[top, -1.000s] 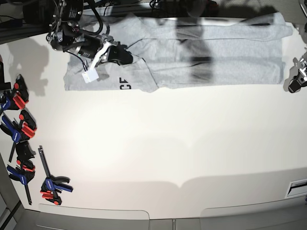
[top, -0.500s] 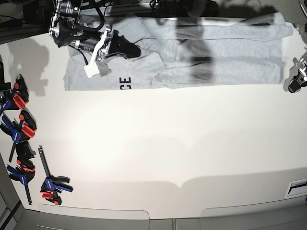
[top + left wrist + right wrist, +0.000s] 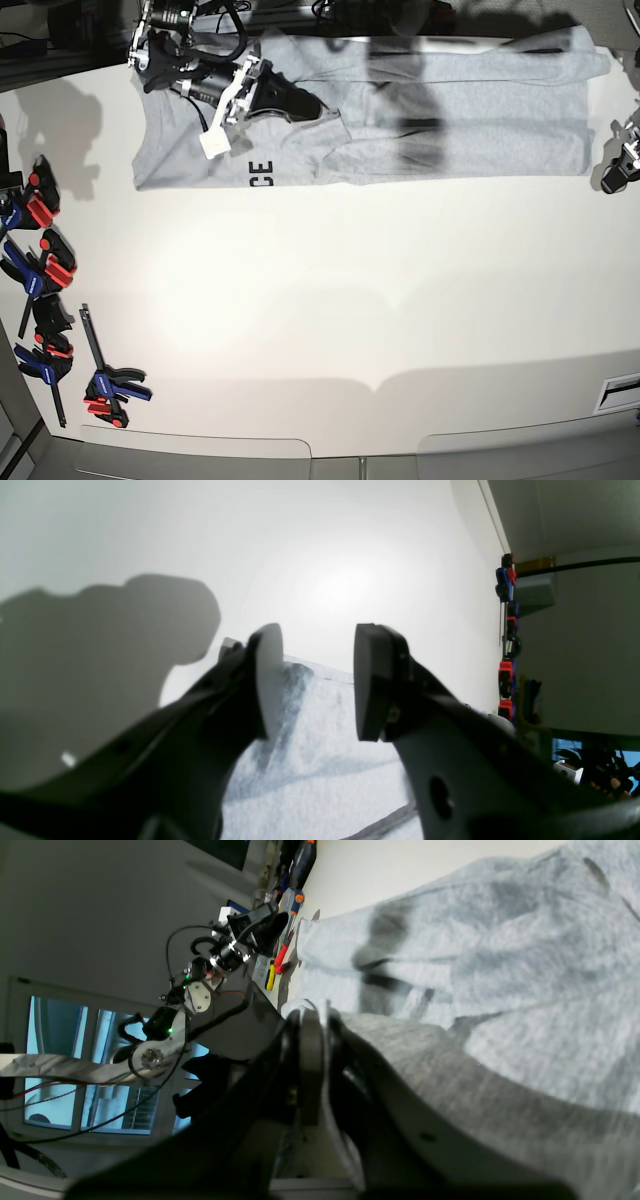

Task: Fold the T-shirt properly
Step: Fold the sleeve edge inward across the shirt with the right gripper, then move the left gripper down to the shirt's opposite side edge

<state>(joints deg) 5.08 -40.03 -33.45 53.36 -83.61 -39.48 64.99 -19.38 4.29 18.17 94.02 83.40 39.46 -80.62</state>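
The right claw (image 3: 318, 108) is carrying a fold of the T-shirt (image 3: 450, 110) further through the air, pinching the cloth. The left claw (image 3: 317, 680) is hanging spread, holding nothing.

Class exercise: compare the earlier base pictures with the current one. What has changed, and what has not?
The right gripper, shut on a fold of the T-shirt, has carried it rightward along the shirt, exposing more black lettering. The left gripper stayed open beside the shirt; the clamps are unmoved.
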